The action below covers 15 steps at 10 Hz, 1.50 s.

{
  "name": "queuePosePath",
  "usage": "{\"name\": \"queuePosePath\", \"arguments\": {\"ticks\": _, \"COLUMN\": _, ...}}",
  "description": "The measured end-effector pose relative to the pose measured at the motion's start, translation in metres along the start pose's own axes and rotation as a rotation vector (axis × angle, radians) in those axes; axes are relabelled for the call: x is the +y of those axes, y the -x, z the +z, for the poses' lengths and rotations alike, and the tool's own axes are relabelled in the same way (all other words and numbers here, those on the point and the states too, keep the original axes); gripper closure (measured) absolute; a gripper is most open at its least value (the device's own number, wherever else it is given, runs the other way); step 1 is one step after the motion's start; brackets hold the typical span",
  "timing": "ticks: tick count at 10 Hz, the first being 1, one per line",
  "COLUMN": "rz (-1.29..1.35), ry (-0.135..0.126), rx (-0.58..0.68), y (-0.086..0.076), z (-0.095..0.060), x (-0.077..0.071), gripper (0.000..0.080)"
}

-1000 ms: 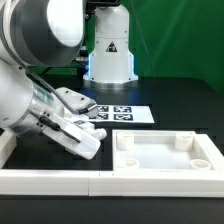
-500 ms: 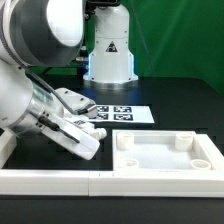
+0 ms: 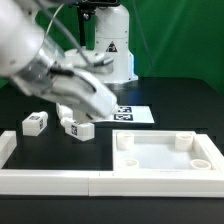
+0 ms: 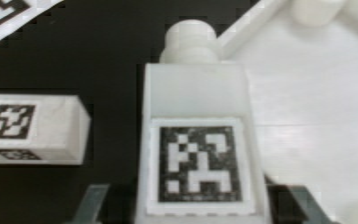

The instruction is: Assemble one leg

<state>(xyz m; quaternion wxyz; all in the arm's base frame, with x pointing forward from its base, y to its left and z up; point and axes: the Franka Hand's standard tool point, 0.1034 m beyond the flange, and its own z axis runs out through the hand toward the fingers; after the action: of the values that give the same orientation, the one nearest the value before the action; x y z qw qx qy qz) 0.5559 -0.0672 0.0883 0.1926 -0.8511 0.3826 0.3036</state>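
Observation:
In the wrist view a white leg (image 4: 194, 120) with a black-and-white tag on its face and a round peg at its far end stands between my fingers (image 4: 105, 205). My gripper (image 4: 197, 205) is shut on it. In the exterior view my gripper (image 3: 103, 106) is blurred by motion above the table, just to the exterior view's left of the large white tray-like piece (image 3: 205, 150). The held leg cannot be made out there. Three more legs (image 3: 36, 122) (image 3: 78, 128) lie on the black table. One loose leg (image 4: 25, 125) shows beside the held one.
The marker board (image 3: 128, 113) lies flat behind the tray-like piece (image 4: 318, 90). A long white rail (image 3: 50, 180) runs along the table's front edge. The arm's base (image 3: 108, 50) stands at the back.
The jaws have closed on a leg. The arm has risen and swung toward the exterior view's right, uncovering legs on the table.

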Motion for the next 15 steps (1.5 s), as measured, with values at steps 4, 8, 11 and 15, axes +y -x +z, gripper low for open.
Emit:
{"name": "queuePosePath", "arguments": {"ticks": 4, "rz": 0.023, "ry": -0.180, "rx": 0.022, "y": 0.003, "z": 0.003, "x": 0.014, "gripper": 0.0514}}
{"name": "queuePosePath", "arguments": {"ticks": 8, "rz": -0.010, "ry": -0.287, "rx": 0.090, "y": 0.021, "z": 0.001, "x": -0.018, "gripper": 0.0512}}
{"name": "queuePosePath", "arguments": {"ticks": 11, "rz": -0.027, "ry": -0.289, "rx": 0.129, "y": 0.024, "z": -0.001, "x": -0.025, "gripper": 0.0512}}
{"name": "queuePosePath", "arguments": {"ticks": 15, "rz": -0.075, "ry": -0.197, "rx": 0.409, "y": 0.020, "z": -0.006, "x": -0.048, "gripper": 0.0512}}
